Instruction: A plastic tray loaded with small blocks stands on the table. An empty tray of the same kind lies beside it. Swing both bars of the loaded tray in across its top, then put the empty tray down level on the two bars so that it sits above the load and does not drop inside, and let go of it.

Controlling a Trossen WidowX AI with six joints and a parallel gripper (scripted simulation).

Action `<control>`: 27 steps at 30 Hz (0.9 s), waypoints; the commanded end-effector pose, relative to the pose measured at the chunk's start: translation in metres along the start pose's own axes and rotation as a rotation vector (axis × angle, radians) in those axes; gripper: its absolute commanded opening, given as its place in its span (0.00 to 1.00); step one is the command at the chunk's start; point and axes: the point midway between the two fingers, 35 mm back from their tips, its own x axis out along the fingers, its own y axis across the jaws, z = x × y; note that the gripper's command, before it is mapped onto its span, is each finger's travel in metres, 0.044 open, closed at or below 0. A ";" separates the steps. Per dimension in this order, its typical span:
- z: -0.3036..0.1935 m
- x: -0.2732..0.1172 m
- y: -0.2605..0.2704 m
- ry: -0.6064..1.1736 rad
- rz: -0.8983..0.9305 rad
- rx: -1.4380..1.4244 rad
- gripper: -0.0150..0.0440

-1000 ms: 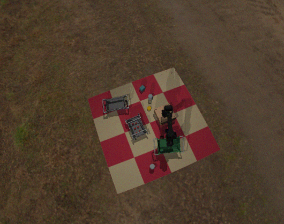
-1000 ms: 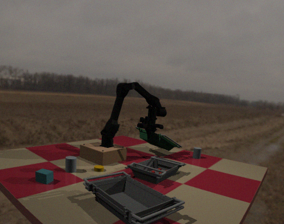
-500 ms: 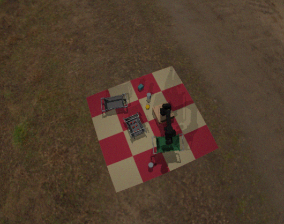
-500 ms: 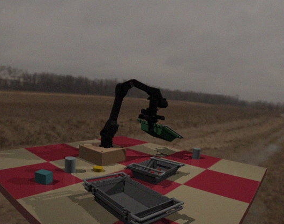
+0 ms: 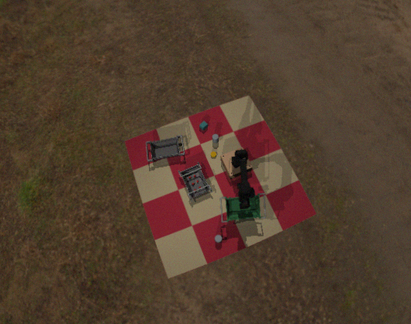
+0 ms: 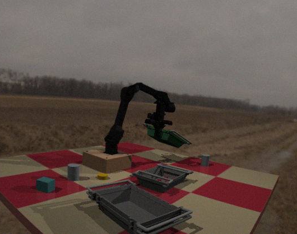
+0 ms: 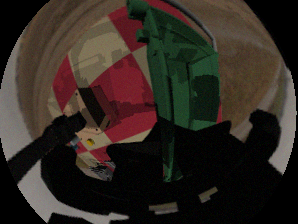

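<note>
The loaded grey tray [image 5: 187, 187] [image 6: 150, 183] stands on the table with several small red blocks [image 5: 197, 180] [image 6: 166, 177] inside. Its near bar [image 6: 156, 178] lies across the top; the far bar also appears to lie across, close to the other end. My gripper [image 5: 244, 205] [image 6: 159, 132] [image 7: 160, 124] is shut on one long side wall of an empty green tray [image 5: 232, 208] [image 6: 172, 137] [image 7: 184, 97]. It holds that tray clear of the table, tilted down away from the fingers. The green tray's bars stand out over its ends. The fingertips are mostly hidden.
A second, empty grey tray [image 5: 165, 149] [image 6: 116, 210] stands with bars out. Near the wooden base [image 5: 230, 164] [image 6: 106, 162] are a teal cube [image 5: 203, 125] [image 6: 45, 185], a grey cylinder [image 5: 215, 139] [image 6: 73, 172] and a yellow disc [image 5: 213, 154] [image 6: 102, 176]. Another cylinder [image 5: 218, 239] [image 6: 205, 160] stands beyond the loaded tray.
</note>
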 end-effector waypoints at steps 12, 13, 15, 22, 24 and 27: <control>0.000 -0.008 -0.003 -0.001 -0.028 -0.004 0.25; 0.000 -0.008 -0.003 -0.001 -0.028 -0.004 0.25; 0.000 -0.008 -0.003 -0.001 -0.028 -0.004 0.25; -0.022 -0.008 -0.002 0.000 -0.028 0.060 0.25; -0.029 -0.008 -0.001 0.001 -0.028 0.084 0.25; -0.041 -0.008 0.001 0.002 -0.028 0.119 0.25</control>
